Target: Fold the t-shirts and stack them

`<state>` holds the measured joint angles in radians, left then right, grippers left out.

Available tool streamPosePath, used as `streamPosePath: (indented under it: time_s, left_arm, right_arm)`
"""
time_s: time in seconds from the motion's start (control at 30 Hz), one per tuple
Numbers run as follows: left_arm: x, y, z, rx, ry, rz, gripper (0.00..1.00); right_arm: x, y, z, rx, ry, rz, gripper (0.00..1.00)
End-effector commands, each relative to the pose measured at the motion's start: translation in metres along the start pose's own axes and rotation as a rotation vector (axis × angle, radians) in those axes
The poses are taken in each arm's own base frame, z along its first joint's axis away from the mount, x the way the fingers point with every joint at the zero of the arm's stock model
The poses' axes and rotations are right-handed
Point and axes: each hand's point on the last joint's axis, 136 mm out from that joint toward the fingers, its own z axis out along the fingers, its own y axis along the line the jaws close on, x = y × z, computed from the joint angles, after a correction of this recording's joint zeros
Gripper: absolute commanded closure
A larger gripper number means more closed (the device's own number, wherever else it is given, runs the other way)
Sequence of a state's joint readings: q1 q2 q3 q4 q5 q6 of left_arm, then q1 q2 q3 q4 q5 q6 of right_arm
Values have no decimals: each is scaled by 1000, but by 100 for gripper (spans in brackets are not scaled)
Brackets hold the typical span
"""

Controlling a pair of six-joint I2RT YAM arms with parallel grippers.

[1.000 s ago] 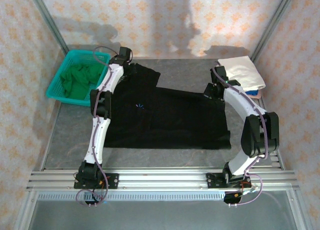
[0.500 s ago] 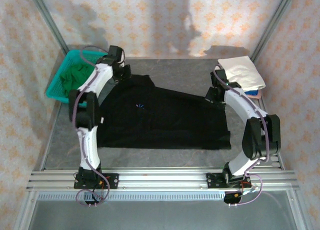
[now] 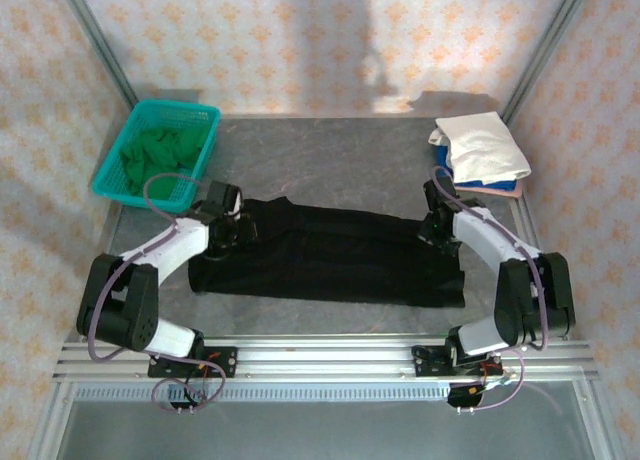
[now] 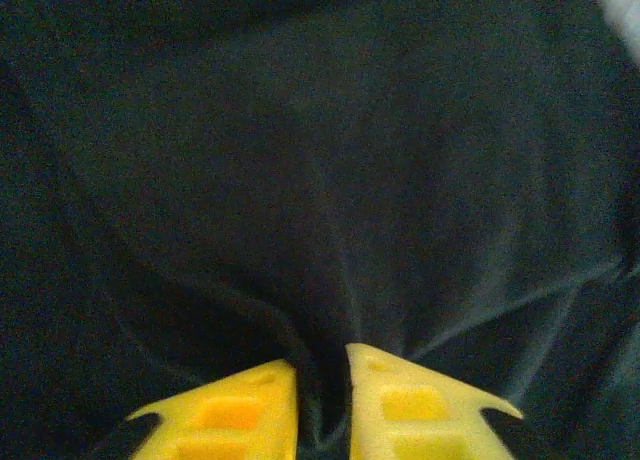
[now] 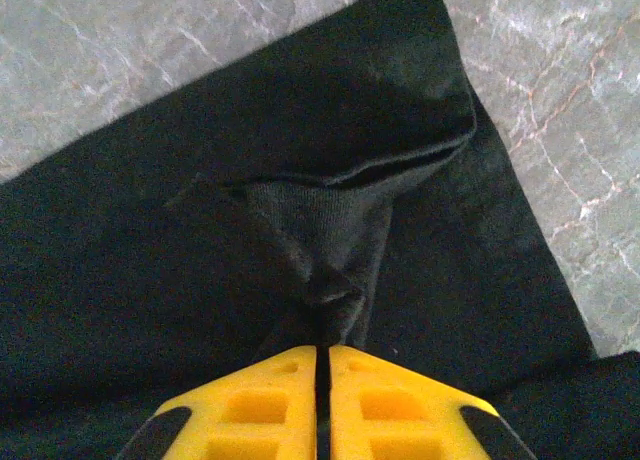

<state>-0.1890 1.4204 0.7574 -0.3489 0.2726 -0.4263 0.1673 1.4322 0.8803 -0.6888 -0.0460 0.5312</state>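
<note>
The black t-shirt [image 3: 330, 255] lies across the middle of the table as a long, narrow folded band. My left gripper [image 3: 238, 230] is low at the band's left end. In the left wrist view its yellow fingers [image 4: 230, 410] stand slightly apart, pinching a fold of black cloth [image 4: 300, 160] whose creases run into the left gripper [image 4: 320, 355]. My right gripper [image 3: 435, 232] is at the band's right end. There the right gripper [image 5: 322, 348] is shut on a bunched bit of the black cloth [image 5: 150, 260]. A green t-shirt [image 3: 160, 150] fills the basket. A white t-shirt [image 3: 485, 145] tops a stack.
The teal mesh basket [image 3: 205, 115] stands at the back left. The folded stack at the back right shows blue and pink edges [image 3: 500, 188] under the white shirt. Grey marble tabletop [image 3: 330, 170] lies bare behind the black shirt. Metal rails [image 3: 320, 355] run along the near edge.
Both arms have drawn back toward the near edge, carrying the black shirt's far part over itself. The spread shirt is now a narrow band. The left fingers have parted slightly.
</note>
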Motion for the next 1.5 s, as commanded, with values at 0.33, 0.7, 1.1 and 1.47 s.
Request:
streamPosePath:
  time_s: [0.33, 0.7, 1.1, 1.47]
  left_arm:
    - [-60, 16, -32, -187, -180, -46, 31]
    - [-88, 8, 37, -200, -30, -52, 39]
    - [-16, 43, 27, -226, 37, -62, 47]
    - [-2, 65, 14, -256, 36, -94, 69]
  right_arm:
    - [-25, -23, -21, 12, -90, 118, 53]
    - [-40, -3, 24, 18, -9, 120, 51]
    - [-29, -30, 8, 78, -26, 119, 91]
    - [-17, -54, -21, 90, -94, 176, 92]
